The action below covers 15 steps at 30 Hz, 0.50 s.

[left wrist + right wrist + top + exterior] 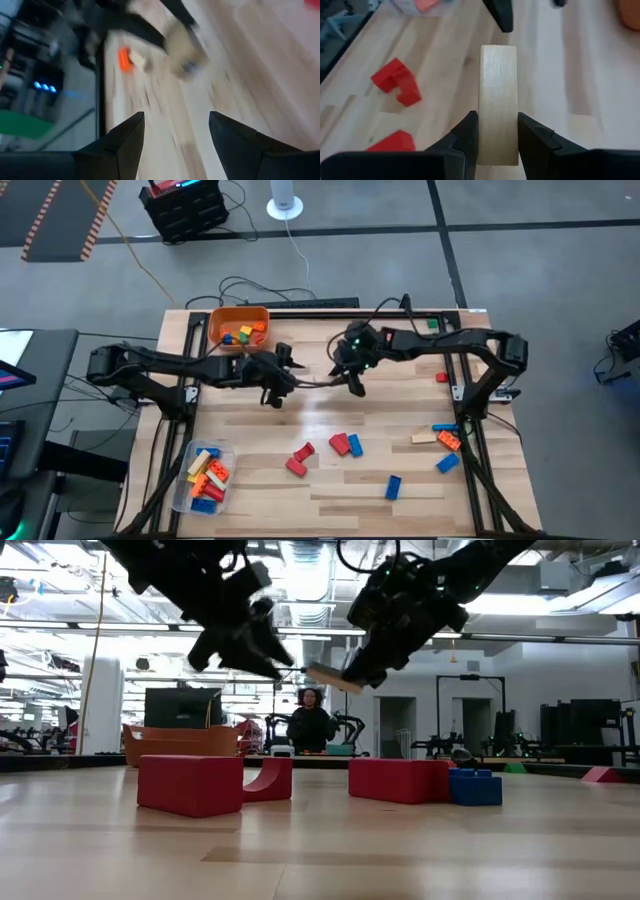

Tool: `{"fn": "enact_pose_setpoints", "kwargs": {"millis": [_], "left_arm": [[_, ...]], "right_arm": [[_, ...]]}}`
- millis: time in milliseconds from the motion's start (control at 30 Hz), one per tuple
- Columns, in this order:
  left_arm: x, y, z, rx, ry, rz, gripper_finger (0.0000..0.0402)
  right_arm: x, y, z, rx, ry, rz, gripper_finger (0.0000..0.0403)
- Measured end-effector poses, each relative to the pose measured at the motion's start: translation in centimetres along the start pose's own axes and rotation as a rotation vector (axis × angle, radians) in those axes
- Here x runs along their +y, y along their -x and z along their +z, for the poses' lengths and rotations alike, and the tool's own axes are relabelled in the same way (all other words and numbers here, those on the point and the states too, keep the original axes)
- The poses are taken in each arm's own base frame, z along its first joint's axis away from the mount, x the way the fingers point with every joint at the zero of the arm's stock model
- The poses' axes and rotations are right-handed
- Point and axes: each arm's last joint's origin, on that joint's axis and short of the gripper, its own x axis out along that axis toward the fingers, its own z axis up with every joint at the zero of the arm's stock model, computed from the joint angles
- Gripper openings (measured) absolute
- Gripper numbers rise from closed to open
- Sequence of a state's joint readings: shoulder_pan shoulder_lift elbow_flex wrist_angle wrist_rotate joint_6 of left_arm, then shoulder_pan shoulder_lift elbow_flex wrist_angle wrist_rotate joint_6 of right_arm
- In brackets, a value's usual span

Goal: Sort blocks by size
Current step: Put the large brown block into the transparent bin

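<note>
My right gripper is shut on a long tan block above the middle of the table. The block's free end points toward my left gripper, which is open and empty close by. The left wrist view shows the tan block ahead of my open left fingers. Loose red and blue blocks lie on the table nearer the front. More blocks lie at the right. My right gripper pinches the tan block's two long sides between its two fingers, near one end. The block sticks out ahead of the fingers toward the table's left. It is lifted clear of the table, roughly level.
An orange bin with a few blocks stands at the far left. A clear tub with several blocks stands at the near left. A blue block lies near the front, a red one at the right. A person stands beyond the table.
</note>
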<state>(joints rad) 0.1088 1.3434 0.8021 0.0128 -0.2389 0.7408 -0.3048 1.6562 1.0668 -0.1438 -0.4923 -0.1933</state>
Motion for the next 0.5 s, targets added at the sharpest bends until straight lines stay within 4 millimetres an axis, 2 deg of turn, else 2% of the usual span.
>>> {"fn": "enact_pose_setpoints", "kwargs": {"millis": [267, 500], "left_arm": [[-1.2, 0.5, 1.6, -0.099, -0.161, -0.031, 0.0215], [-1.2, 0.7, 2.4, -0.153, -0.275, 0.012, 0.0215]], "right_arm": [[0.8, -0.5, 1.0, -0.074, -0.008, 0.019, 0.0136], [1.3, -0.6, 1.7, -0.142, -0.034, 0.081, 0.0137]]}}
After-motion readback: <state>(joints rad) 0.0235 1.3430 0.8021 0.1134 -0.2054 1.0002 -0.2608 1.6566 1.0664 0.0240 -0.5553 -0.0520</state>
